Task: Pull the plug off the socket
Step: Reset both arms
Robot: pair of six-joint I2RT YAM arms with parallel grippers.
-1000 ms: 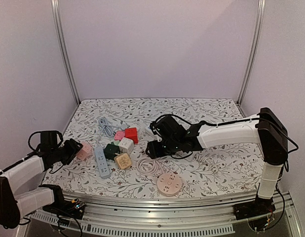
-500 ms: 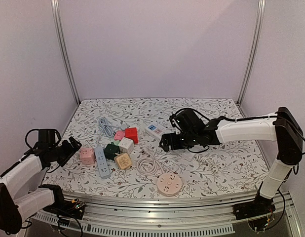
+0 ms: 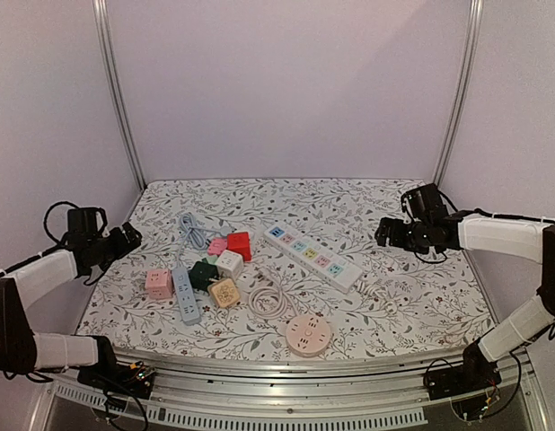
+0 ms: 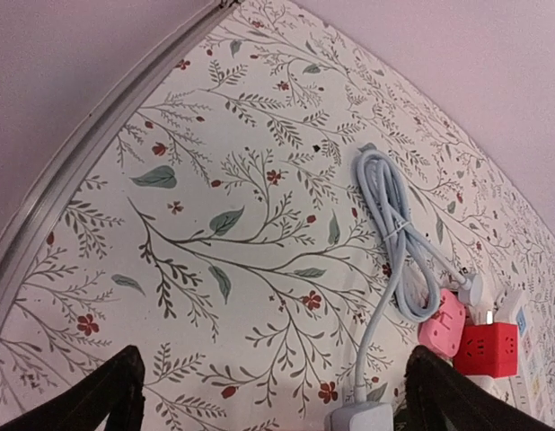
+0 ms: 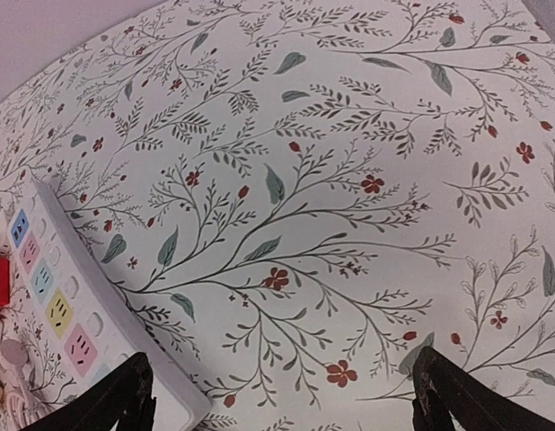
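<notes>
Top external view shows us both arms drawn out to the sides of the floral-print tabletop (image 3: 412,310), which leaves the middle unobstructed. The left gripper (image 3: 127,236) hangs at the left edge of the frame and the right gripper (image 3: 383,235) at the right. The long white power strip with coloured sockets (image 3: 313,256) lies diagonally at the centre, well apart from both. We can make out no plug seated in any socket along its top, so we judge the pull is probably done. The loose white coiled cord (image 3: 270,303) lies just beside the strip's lower-right end, though its plug end is too small for us to identify. A cluster of other outlets sits left of centre: a red cube socket (image 3: 239,244), a white cube socket (image 3: 229,262), a pink cube socket (image 3: 158,283) and a pale blue-grey strip (image 3: 185,296). A round beige socket disc (image 3: 308,334) sits lower in the frame. In the left wrist view the black fingers (image 4: 89,404) stand far apart in the bottom corners with the end of the pale blue-grey strip and its cord between them. A bundled light-blue cable (image 4: 394,242) lies at the right of that frame. The right wrist view shows its fingers (image 5: 98,404) spread just as widely and gripping nothing, with the strip at the lower left. We read this posture as withdrawing.
</notes>
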